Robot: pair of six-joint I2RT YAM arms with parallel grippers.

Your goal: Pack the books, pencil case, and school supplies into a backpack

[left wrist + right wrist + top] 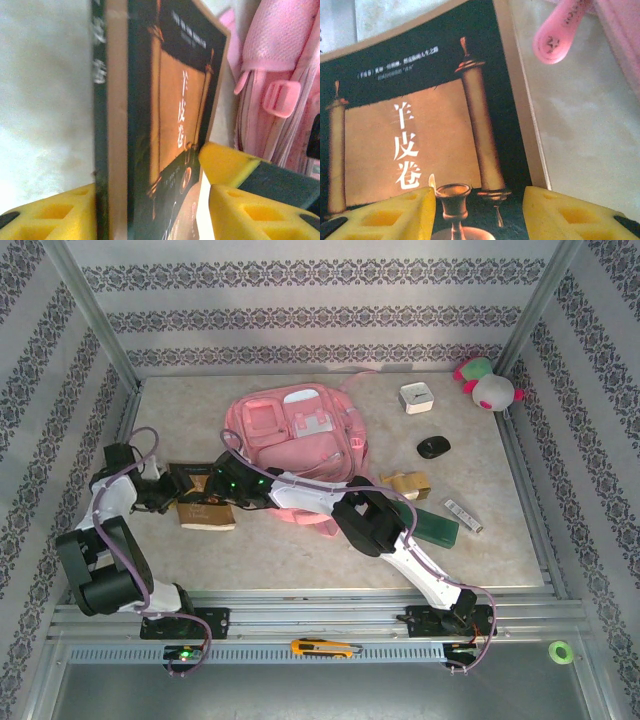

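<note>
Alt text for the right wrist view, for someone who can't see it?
A dark book, its cover showing a golden scroll, a candlestick and white Chinese characters, lies left and centre beneath the right gripper, whose yellow jaws stand apart at the bottom edge. Pale table lies to the right, with a pink tab of the backpack at top right.

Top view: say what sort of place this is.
Likely a robot test cell, not a real room: metal frame posts and wallpaper panels box in a table, with two arms bolted at its near edge.
</note>
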